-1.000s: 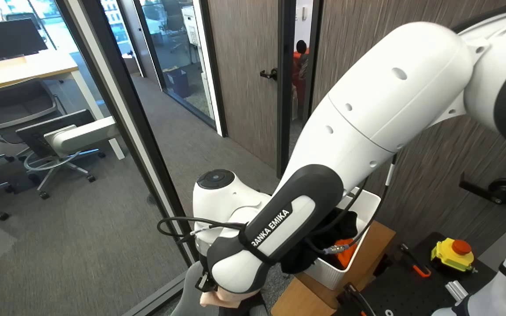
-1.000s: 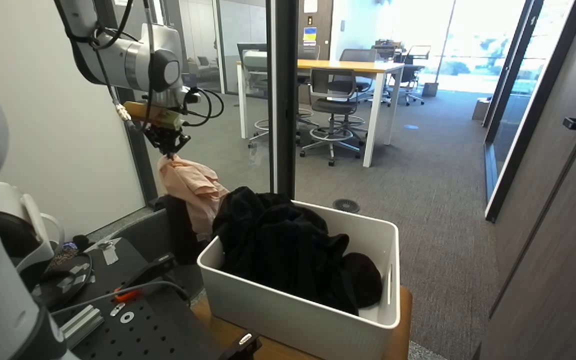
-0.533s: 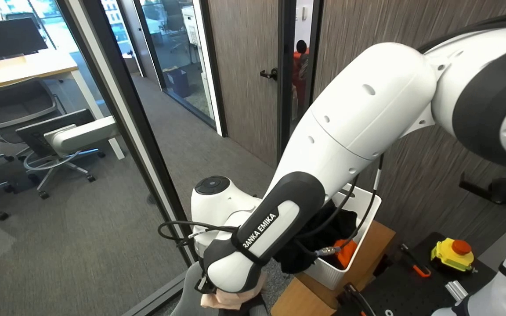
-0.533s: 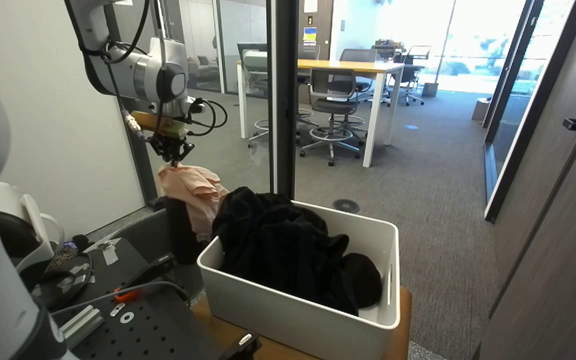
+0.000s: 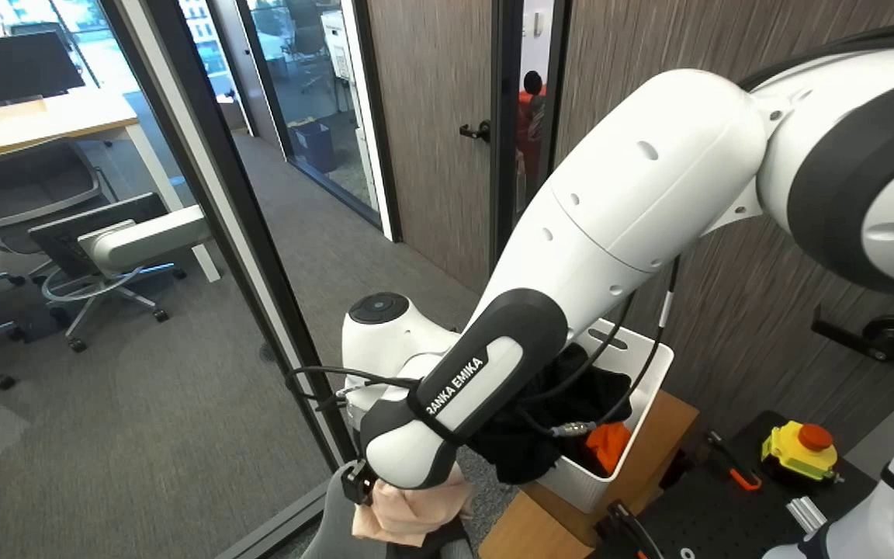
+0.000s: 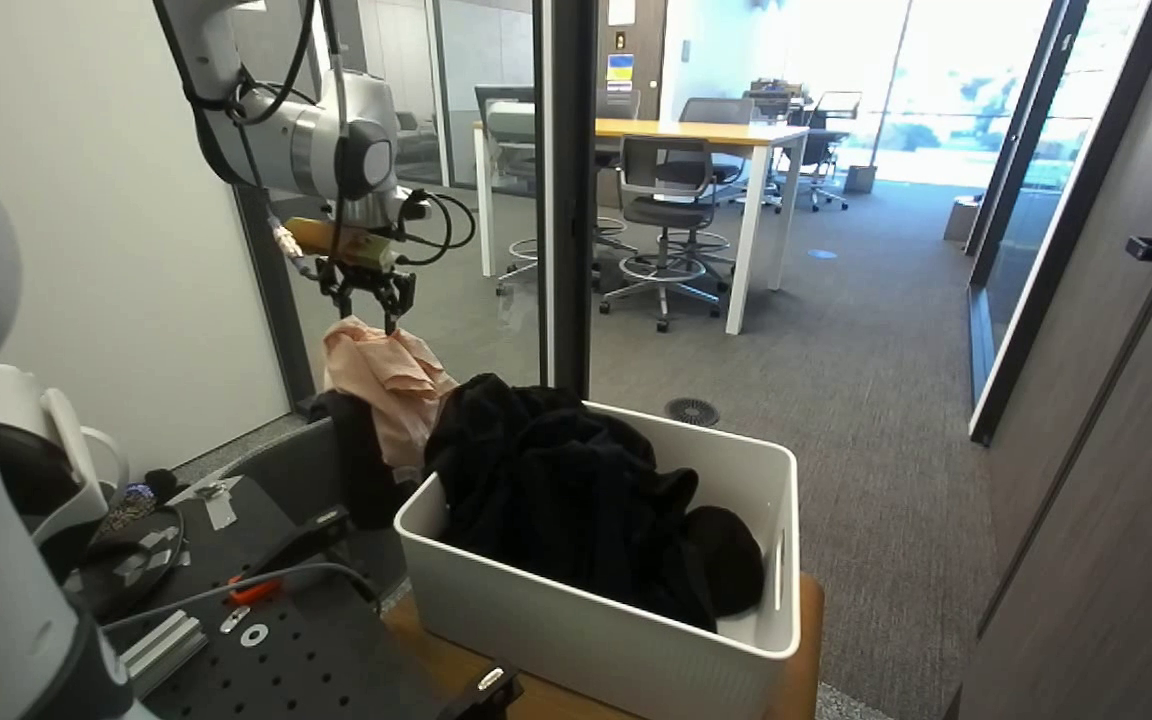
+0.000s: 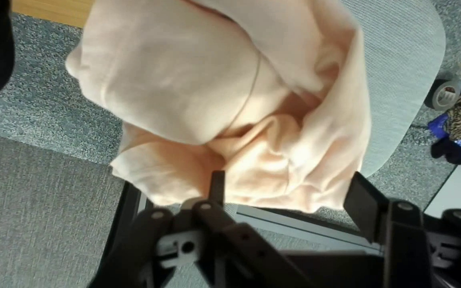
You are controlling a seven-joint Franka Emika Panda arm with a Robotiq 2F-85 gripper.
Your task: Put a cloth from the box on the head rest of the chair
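Note:
The peach cloth lies draped in loose folds over the upper part of the grey chair. In an exterior view the cloth hangs down in front of a black piece at the chair back. How much of the head rest lies beneath cannot be made out. My gripper stands open at the cloth's edge, jaws wide apart, nothing gripped between them. In an exterior view the gripper has its fingertips right at the cloth's top. The white box holds black cloths.
An orange cloth shows inside the box, which rests on a brown wooden surface. A glass partition's dark post rises behind the chair. A black perforated plate carries tools beside the arm's base.
The gripper came down with the cloth's top, then its jaws spread and released it. It has since shifted slightly toward the box. The cloth stays draped on the chair.

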